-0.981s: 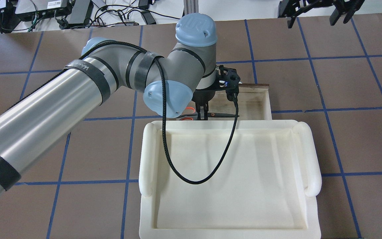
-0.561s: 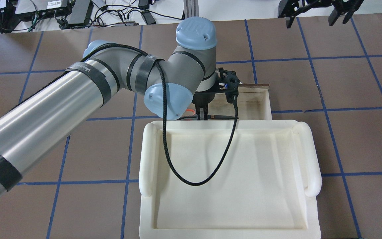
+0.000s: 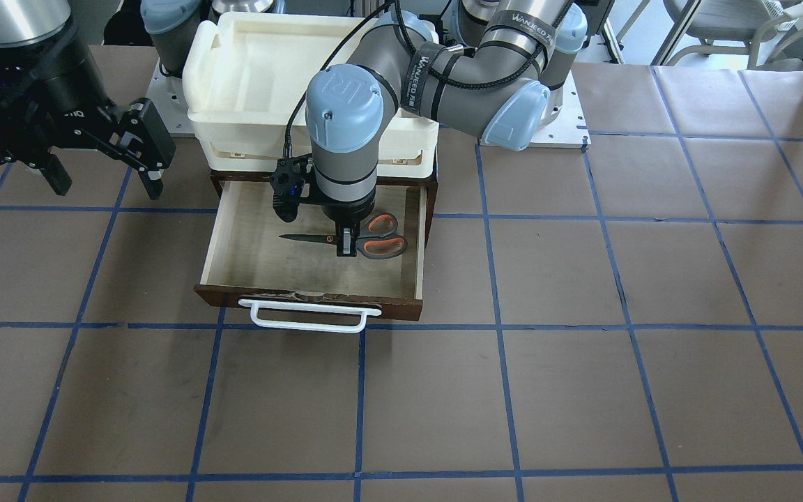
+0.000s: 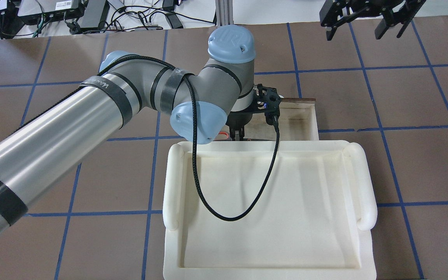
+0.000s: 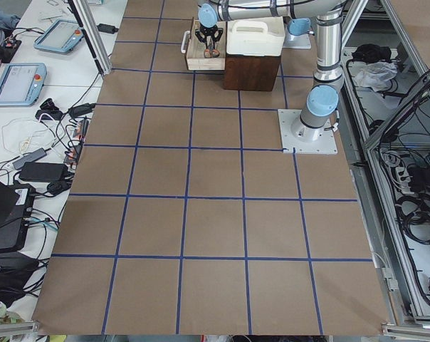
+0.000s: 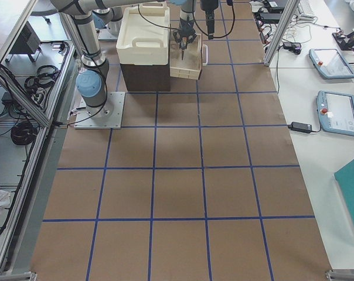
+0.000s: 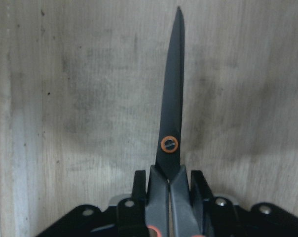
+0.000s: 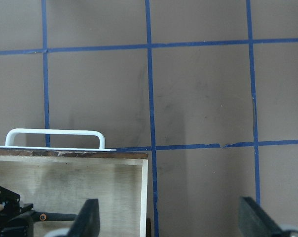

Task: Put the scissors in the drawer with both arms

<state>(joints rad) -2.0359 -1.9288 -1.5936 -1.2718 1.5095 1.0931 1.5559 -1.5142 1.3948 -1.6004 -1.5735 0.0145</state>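
Note:
The scissors [image 3: 380, 238] have grey handles lined in orange and point left in the front-facing view, inside the open dark brown drawer [image 3: 314, 298] with its white bar handle [image 3: 307, 317]. My left gripper [image 3: 346, 244] is shut on the scissors near the pivot and holds them low over the pale drawer floor. The left wrist view shows the dark blade [image 7: 171, 98] pointing away between the fingers [image 7: 139, 195]. In the overhead view, the tray rim hides most of the scissors [image 4: 259, 139]. My right gripper [image 3: 105, 180] is open and empty, beside the drawer.
A cream-white foam tray [image 4: 270, 202] sits on the cabinet above the drawer and covers the drawer's back. The right wrist view shows the drawer's corner [image 8: 144, 197] and handle [image 8: 55, 136] on the brown table with blue tape lines.
My left gripper has moved the scissors lower and toward the robot, so the tray rim now hides more of them. My right gripper has shifted slightly left and down in the overhead view.

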